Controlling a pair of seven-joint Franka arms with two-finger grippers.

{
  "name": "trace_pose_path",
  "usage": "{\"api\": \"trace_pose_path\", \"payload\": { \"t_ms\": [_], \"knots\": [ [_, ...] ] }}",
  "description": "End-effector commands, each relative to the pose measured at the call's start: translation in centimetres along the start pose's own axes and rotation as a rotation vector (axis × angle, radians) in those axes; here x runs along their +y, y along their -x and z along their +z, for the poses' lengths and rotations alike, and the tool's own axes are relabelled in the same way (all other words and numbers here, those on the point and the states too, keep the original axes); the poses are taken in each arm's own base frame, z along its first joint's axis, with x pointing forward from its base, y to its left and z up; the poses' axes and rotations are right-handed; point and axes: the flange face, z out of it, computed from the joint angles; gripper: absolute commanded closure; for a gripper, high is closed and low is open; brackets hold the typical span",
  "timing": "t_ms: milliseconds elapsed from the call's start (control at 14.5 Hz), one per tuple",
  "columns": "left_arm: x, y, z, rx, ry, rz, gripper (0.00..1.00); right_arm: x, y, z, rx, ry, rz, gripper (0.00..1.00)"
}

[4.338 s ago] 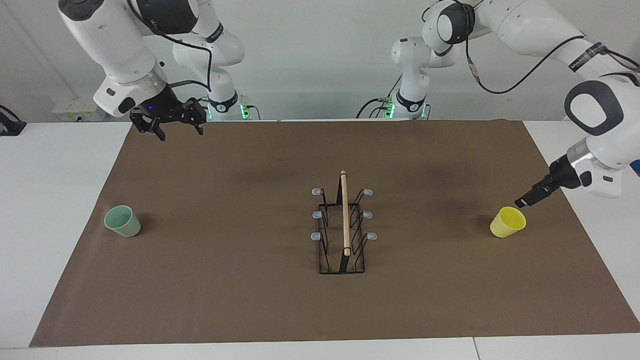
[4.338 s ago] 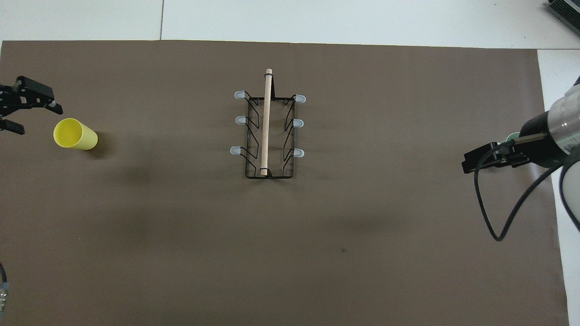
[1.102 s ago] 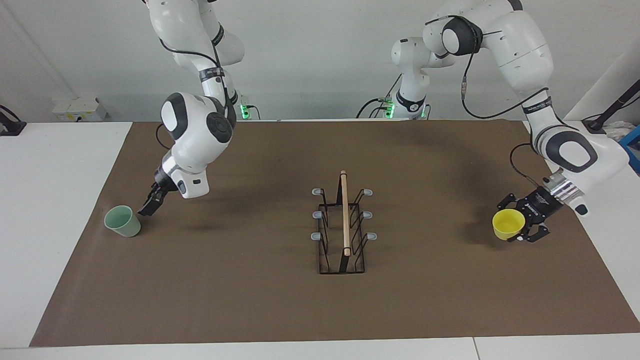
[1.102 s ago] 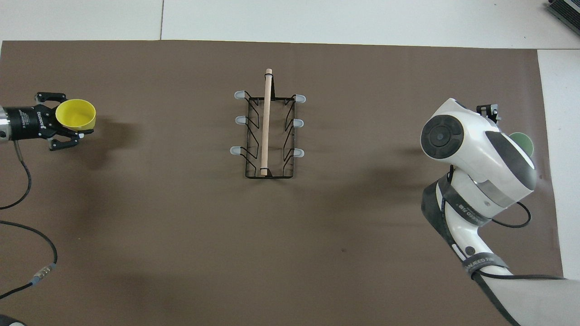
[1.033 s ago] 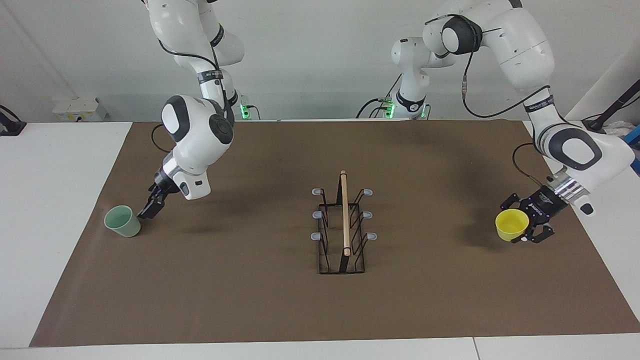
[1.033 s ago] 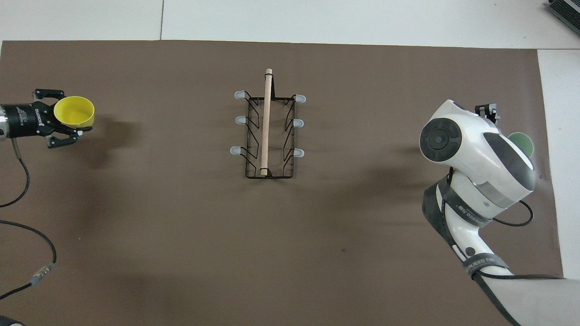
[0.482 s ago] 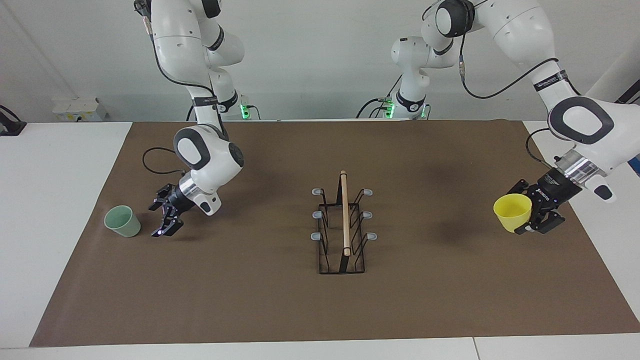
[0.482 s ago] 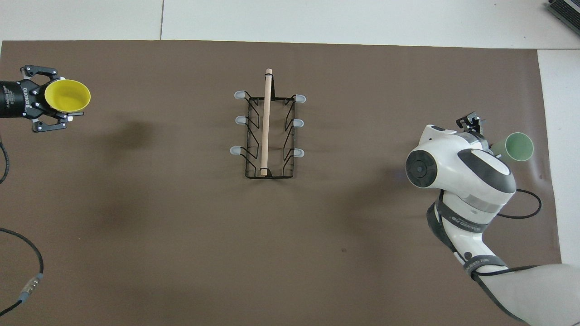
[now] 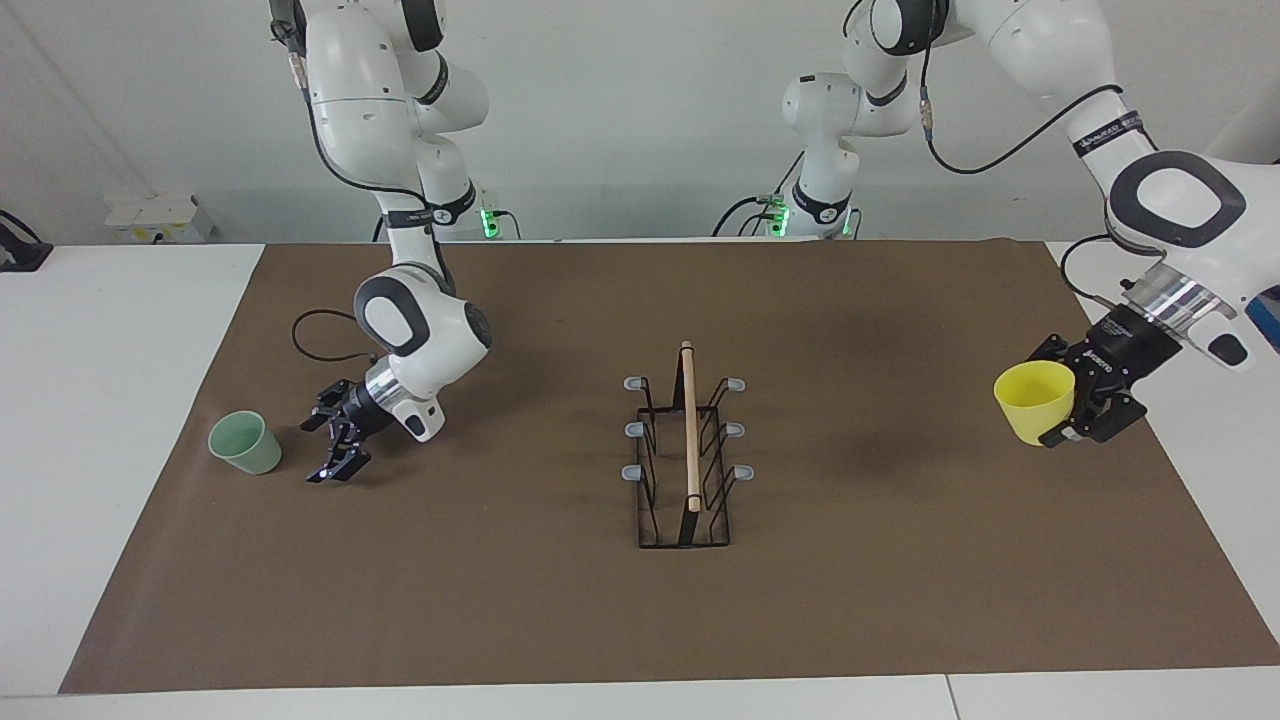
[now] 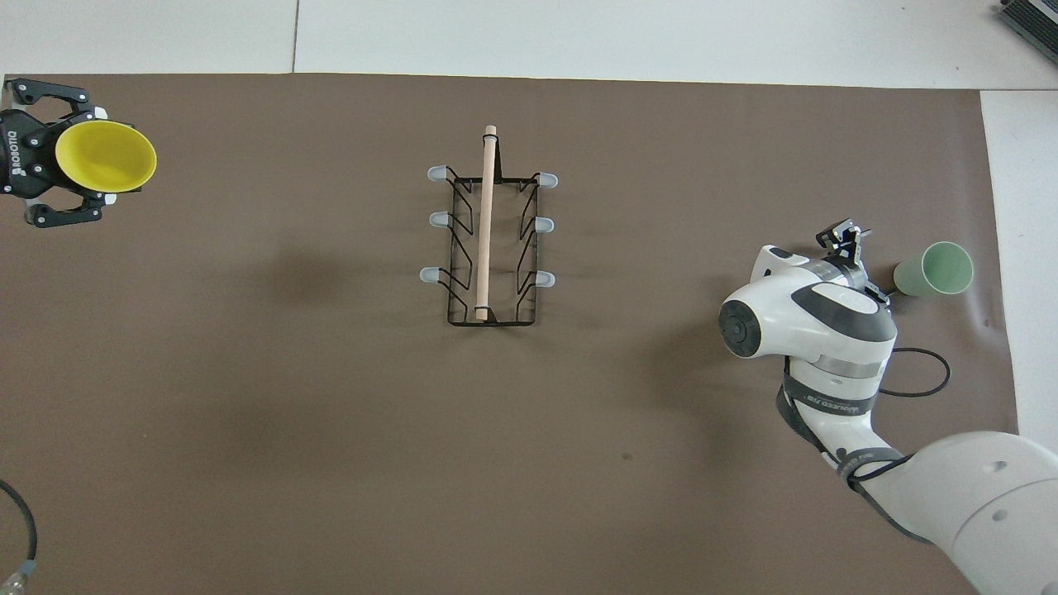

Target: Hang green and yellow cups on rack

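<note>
Yellow tapered plastic cup (image 9: pixel 1034 399) is pinched in your left gripper (image 9: pixel 1078 405), airborne at its end of the worktop (image 9: pixel 900 600): invert it over a lilac-tipped prong of the black wire rack (image 9: pixel 686 462); right gripper (image 9: pixel 336 445), fingers spread, sits beside the upright mint-green cup (image 9: pixel 244 442).

Room bright, light even and diffuse from overhead, no hard beams. Matte brown paper mat (image 9: pixel 560 600) takes light without glare; only soft, blurred dark patches on it under raised arms. Faint smudge of shadow beside narrow black wire rack with light wooden rod (image 9: pixel 688 450), another beneath bright yellow plastic tumbler (image 9: pixel 1033 400) held in air. Glossy white arm shells show mild sheen. Both views sharp edge to edge, no motion blur, lines straight at borders.
</note>
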Motion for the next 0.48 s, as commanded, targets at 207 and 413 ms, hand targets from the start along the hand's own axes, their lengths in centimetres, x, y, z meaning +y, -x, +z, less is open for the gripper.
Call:
{"api": "trace_pose_path", "payload": {
  "t_ms": [207, 413],
  "knots": [
    [0.1, 5.2, 1.2, 0.031, -0.086, 0.176, 1.00, -1.5, -0.7, 1.5, -0.010, 0.029, 0.056, 0.00],
    [0.6, 8.2, 2.3, 0.073, -0.138, 0.357, 1.00, -1.7, -1.0, 1.5, -0.005, 0.028, 0.069, 0.00]
  ]
}}
